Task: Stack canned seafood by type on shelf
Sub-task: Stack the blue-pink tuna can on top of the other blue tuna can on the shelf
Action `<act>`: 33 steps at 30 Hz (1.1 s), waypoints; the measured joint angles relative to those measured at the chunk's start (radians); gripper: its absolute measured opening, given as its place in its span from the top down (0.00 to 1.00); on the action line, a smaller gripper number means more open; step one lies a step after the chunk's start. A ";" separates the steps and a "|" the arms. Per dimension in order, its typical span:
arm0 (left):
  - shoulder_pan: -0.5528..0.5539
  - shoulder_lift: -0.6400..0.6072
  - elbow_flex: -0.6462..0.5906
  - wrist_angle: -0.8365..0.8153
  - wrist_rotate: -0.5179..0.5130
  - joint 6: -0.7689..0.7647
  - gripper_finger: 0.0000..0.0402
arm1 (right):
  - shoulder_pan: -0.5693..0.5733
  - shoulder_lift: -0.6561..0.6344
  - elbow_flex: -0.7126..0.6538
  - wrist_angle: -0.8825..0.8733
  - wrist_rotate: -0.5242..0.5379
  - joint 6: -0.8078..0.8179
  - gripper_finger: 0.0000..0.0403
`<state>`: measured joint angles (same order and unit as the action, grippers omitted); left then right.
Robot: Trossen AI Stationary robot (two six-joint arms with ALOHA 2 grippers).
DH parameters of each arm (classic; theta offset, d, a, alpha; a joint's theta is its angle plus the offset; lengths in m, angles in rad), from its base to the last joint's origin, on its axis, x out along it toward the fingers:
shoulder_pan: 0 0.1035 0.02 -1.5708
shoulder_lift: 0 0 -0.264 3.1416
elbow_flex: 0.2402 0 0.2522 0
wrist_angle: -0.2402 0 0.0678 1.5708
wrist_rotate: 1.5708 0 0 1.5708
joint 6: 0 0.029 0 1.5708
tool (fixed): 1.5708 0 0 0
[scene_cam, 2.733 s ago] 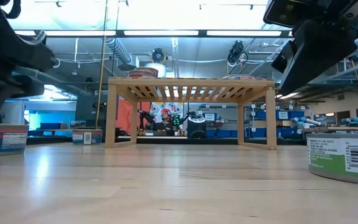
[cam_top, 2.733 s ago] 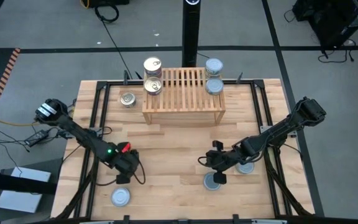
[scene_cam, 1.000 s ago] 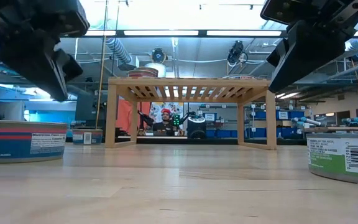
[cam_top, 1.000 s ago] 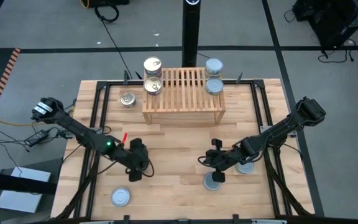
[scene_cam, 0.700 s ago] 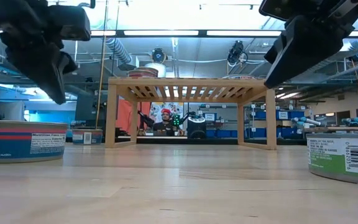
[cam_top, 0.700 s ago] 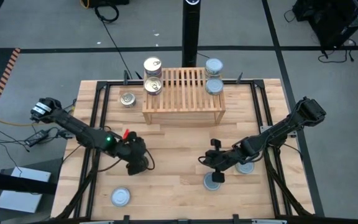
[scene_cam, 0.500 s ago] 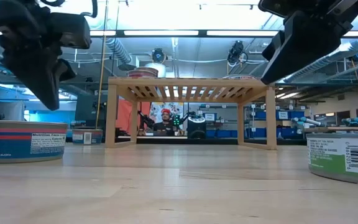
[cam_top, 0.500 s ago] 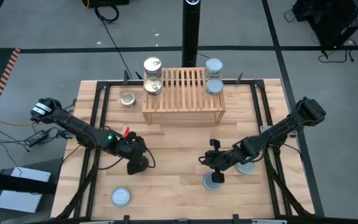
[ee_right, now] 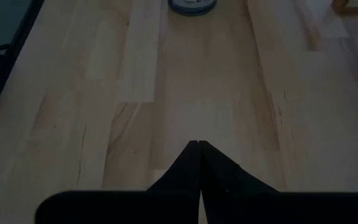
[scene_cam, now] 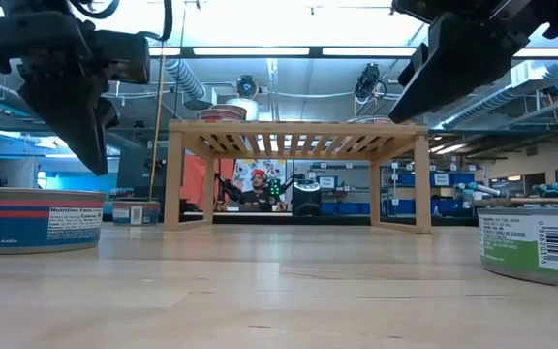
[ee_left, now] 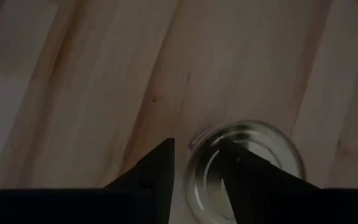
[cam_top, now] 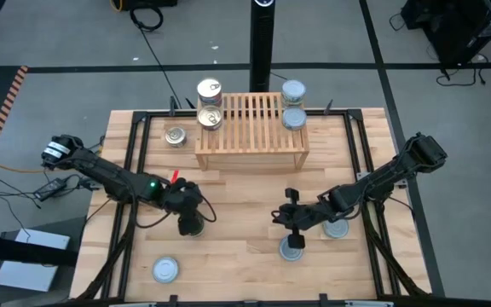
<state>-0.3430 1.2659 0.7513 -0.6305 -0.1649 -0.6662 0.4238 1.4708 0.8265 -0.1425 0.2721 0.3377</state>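
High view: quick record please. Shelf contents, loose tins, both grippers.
shelf: low light-wood slatted rack, far centre
shelf left end: gold-lidded round metal tins
shelf right end: blue-silver-lidded round metal tins
loose on wooden table: small gold tin; near-left silver tin
left gripper: fingers apart, raised
right gripper: fingers shut, empty, raised

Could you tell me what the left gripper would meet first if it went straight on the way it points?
Probably the tin just beyond the left gripper, whose parted fingers are still above it.
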 joint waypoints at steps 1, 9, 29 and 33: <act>0.003 0.000 0.000 -0.004 0.011 0.001 0.67 | -0.001 0.000 0.000 0.000 0.000 0.000 0.97; 0.004 0.000 -0.031 -0.001 0.047 0.036 0.67 | -0.002 0.000 0.000 0.000 0.000 -0.001 0.97; 0.004 -0.001 -0.109 0.091 0.152 0.096 0.69 | -0.002 0.000 0.000 0.001 0.022 -0.001 0.97; 0.007 -0.001 -0.110 0.099 0.152 0.132 0.75 | -0.002 0.000 0.000 0.001 0.022 -0.001 0.97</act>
<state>-0.3357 1.2649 0.6411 -0.5319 -0.0126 -0.5340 0.4217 1.4708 0.8265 -0.1419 0.2943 0.3370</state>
